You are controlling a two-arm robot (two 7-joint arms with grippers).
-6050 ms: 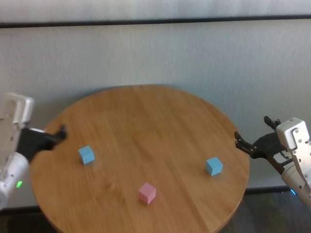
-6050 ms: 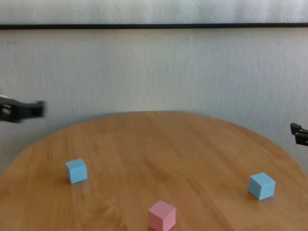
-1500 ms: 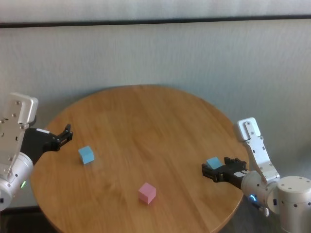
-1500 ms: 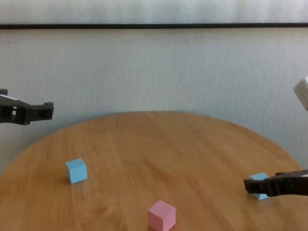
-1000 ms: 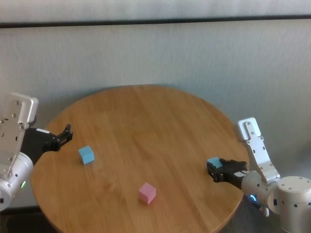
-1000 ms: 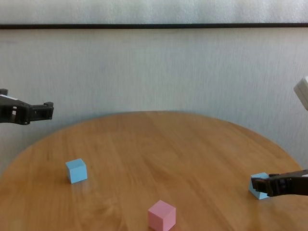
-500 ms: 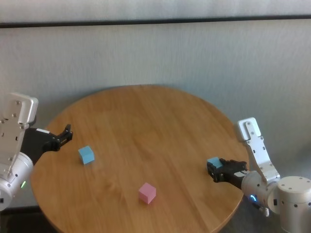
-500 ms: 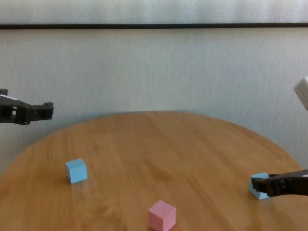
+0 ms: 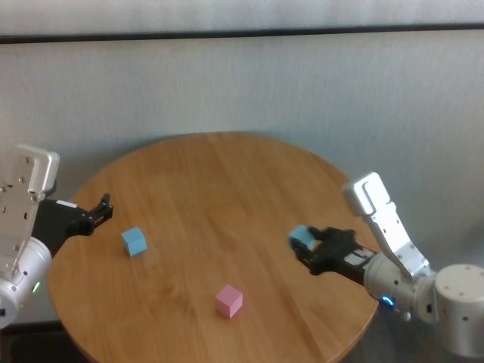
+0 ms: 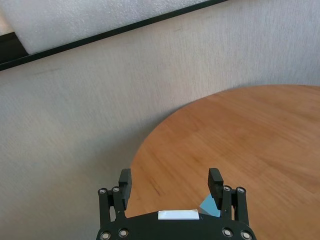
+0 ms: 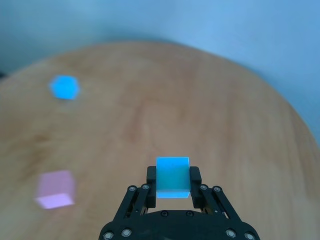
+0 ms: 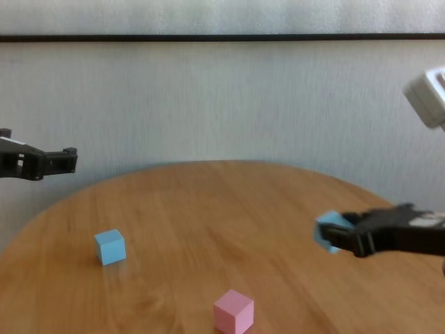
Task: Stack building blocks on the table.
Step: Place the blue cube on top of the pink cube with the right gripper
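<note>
Above round wood table (image 9: 227, 197), right gripper (image 9: 305, 246) jaws pinching blue block (image 9: 301, 236); left gripper (image 9: 102, 206) jaws spread; grey wall (image 9: 249, 83) behind.

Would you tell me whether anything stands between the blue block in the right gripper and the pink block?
Nothing visible does: only bare table lies between the held blue block in the right gripper and the pink block.
</note>
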